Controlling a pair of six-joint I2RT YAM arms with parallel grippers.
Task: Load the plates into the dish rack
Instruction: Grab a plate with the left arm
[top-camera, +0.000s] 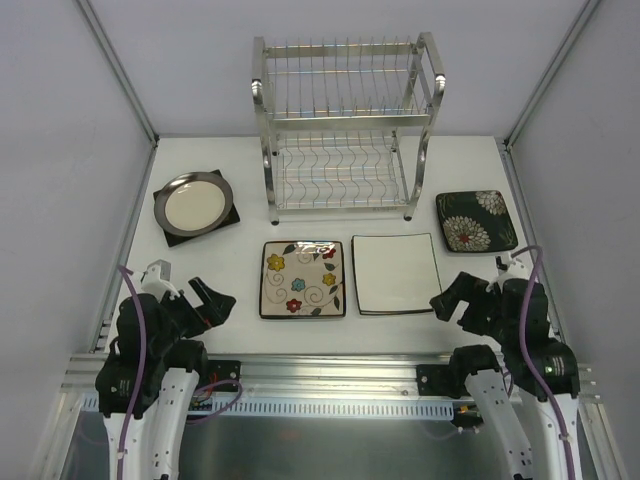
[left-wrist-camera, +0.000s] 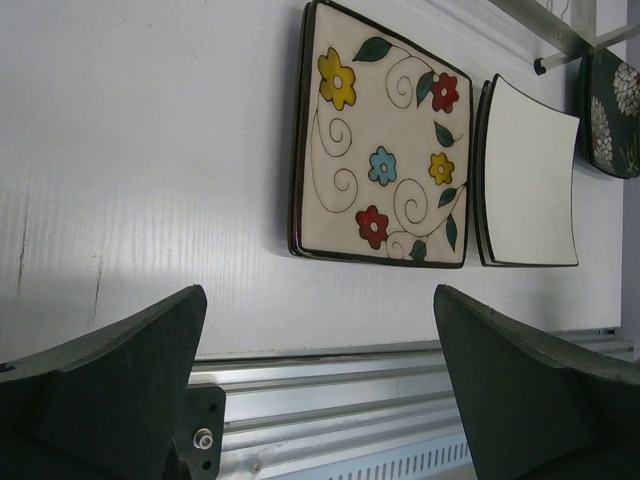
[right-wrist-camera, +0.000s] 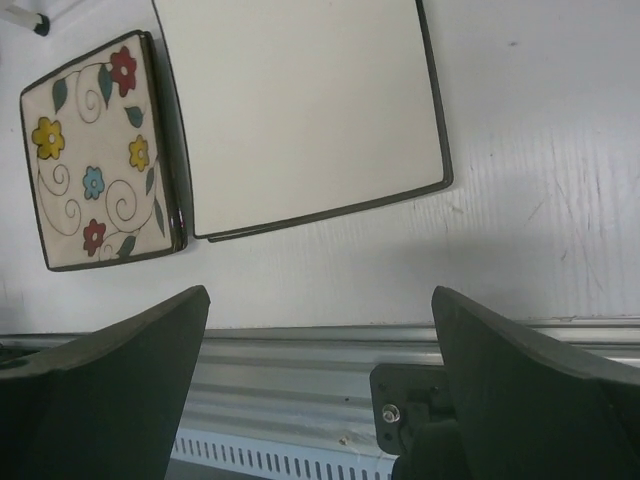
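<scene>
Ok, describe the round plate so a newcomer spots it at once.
Start at the tall chrome dish rack at the back. Left of its base, the round plate sits on a dark square one. It is the only round plate in view.

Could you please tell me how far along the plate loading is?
Nothing is loaded: the dish rack stands empty. Nothing is in hand: left gripper and right gripper are open, empty. Left to do: the round plate, cream flowered plate, white plate and dark flowered plate, all on the table.
</scene>
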